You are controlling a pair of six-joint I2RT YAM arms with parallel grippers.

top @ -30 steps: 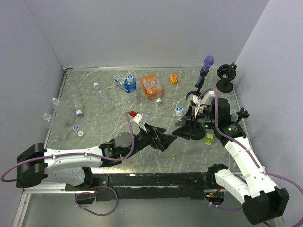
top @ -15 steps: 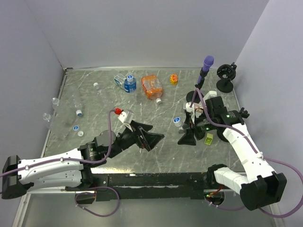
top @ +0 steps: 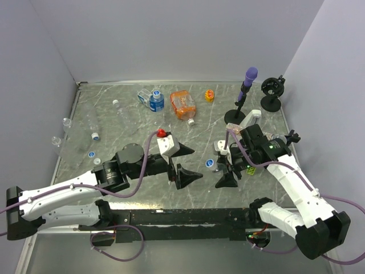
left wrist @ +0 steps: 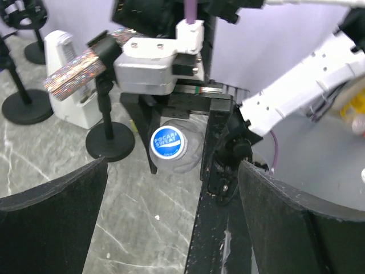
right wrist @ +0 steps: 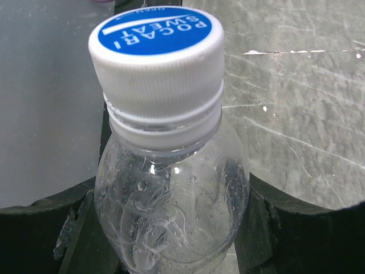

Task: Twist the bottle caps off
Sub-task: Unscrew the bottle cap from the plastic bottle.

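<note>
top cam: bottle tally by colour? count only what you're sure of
Orange bottle: 1
Blue-labelled bottle: 1
Clear bottles: 3. One is in the right gripper, two lie at left.
Total: 5
Not counted: two faint clear shapes at the left edge, cannot tell what they are.
</note>
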